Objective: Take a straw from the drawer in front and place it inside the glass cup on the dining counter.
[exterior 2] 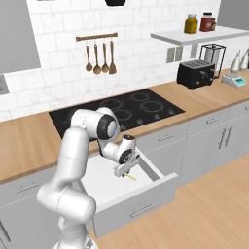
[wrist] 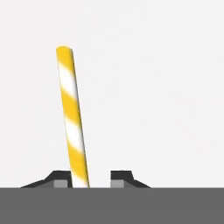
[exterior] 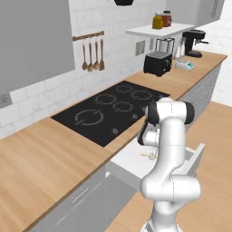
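The drawer (exterior 2: 146, 192) stands pulled open below the wooden worktop, its white inside (exterior: 129, 159) bare apart from the straw. The straw (wrist: 74, 127) is a thin stick with yellow and white stripes, lying flat on the drawer floor. My gripper (wrist: 91, 180) reaches down into the drawer, one finger on each side of the straw's near end. The straw lies against the left fingertip (wrist: 61, 178), with a small gap to the right one. From the base, the gripper (exterior 2: 124, 171) hangs over the short yellow straw (exterior 2: 130, 177). The glass cup and the dining counter are out of view.
A black cooktop (exterior 2: 121, 109) is set in the worktop right behind the drawer. A black toaster (exterior 2: 196, 73) stands further right under a shelf with jars. Closed grey cabinet fronts (exterior 2: 214, 141) flank the drawer. Wooden floor lies in front.
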Motion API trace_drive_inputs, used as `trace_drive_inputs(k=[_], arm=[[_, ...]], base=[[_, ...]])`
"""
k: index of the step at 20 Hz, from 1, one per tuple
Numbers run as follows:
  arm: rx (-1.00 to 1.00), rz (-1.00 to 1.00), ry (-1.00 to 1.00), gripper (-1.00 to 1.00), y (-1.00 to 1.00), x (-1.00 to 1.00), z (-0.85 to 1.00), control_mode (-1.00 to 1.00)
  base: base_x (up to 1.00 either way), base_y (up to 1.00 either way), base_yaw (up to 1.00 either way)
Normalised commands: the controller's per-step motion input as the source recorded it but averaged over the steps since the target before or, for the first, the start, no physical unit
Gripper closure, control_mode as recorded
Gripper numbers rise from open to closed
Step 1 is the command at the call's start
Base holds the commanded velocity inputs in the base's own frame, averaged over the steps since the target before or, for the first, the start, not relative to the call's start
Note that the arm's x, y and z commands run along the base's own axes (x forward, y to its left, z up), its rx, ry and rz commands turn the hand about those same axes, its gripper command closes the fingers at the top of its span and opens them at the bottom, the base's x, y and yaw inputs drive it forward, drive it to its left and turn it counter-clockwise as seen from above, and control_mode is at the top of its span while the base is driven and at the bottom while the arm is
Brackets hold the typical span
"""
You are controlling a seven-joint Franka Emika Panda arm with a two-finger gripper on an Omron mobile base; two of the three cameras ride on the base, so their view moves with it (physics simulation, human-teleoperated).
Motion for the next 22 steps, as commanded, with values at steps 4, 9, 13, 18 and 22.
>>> trace_drive_inputs(k=[4,9,13,18,22], arm=[[0.00,-0.08,-0.05,1.00,-0.36,-0.95,-1.00,-1.00],[0.00,-0.04,-0.09,1.00,-0.41,-0.91,-0.69,-1.00],[0.04,0.00,-0.36,1.00,-0.33,-0.89,0.40,-1.00],[0.06,0.00,-0.42,1.00,-0.10,-0.82,1.00,-1.00],[0.00,0.04,-0.26,1.00,0.00,-0.78,1.00,-1.00]], base=[[0.00,0.00,0.00],[0.00,0.00,0.00],[0.00,0.00,0.00],[0.00,0.00,0.00],[0.00,0.00,0.00]])
